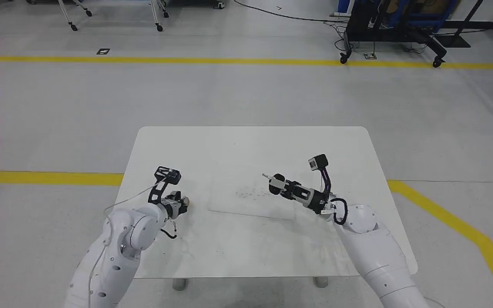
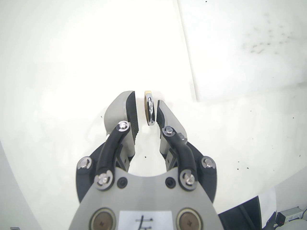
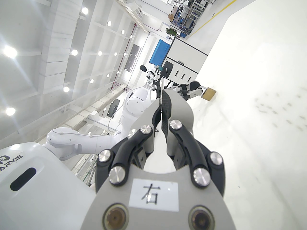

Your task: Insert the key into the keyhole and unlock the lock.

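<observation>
Now the left end effector (image 2: 146, 111), slightly spread, is bracketing the padlock (image 2: 149, 108) at frame centre; the right end effector (image 1: 274, 182) is pinching the key (image 1: 265, 176), probably needing alignment with the keyhole next.

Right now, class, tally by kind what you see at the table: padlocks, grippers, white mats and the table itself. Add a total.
padlock: 1
grippers: 2, the left gripper and the right gripper
white mat: 1
table: 1
Total: 5
</observation>
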`<state>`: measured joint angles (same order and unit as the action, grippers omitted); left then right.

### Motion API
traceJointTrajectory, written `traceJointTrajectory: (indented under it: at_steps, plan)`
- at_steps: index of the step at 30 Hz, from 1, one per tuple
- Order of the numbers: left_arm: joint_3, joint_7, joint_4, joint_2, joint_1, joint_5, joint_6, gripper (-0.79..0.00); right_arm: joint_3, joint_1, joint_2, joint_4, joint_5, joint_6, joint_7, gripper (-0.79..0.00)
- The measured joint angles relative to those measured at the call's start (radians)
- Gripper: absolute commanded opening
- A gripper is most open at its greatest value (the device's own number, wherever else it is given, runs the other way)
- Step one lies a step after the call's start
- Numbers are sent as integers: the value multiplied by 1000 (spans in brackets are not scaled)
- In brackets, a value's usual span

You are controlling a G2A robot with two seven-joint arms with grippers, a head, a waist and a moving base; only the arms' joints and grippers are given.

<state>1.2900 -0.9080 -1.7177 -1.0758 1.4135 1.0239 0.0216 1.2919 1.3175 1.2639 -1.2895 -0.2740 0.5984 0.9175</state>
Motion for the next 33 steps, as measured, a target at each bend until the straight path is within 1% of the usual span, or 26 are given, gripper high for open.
traceJointTrajectory:
  at_steps: [13,21,24,27,30,31,33]
  plan:
    - [-10,-43,15,-2,-20,18,-7,-785,0,0,0,0,0,0,0,-785]
    - [-12,-14,21,-3,-22,32,-5,-785,0,0,0,0,0,0,0,-785]
    - [-9,29,17,-4,-18,33,10,-785,0,0,0,0,0,0,0,-785]
    - [3,115,11,-4,-4,4,54,-785,0,0,0,0,0,0,0,-785]
    - [28,248,17,-7,19,-102,133,-785,0,0,0,0,0,0,0,-785]
    - [39,306,28,-9,26,-164,167,-785,0,0,0,0,0,0,0,-785]
    - [51,380,56,-14,31,-281,222,-785,0,0,0,0,0,0,0,-785]
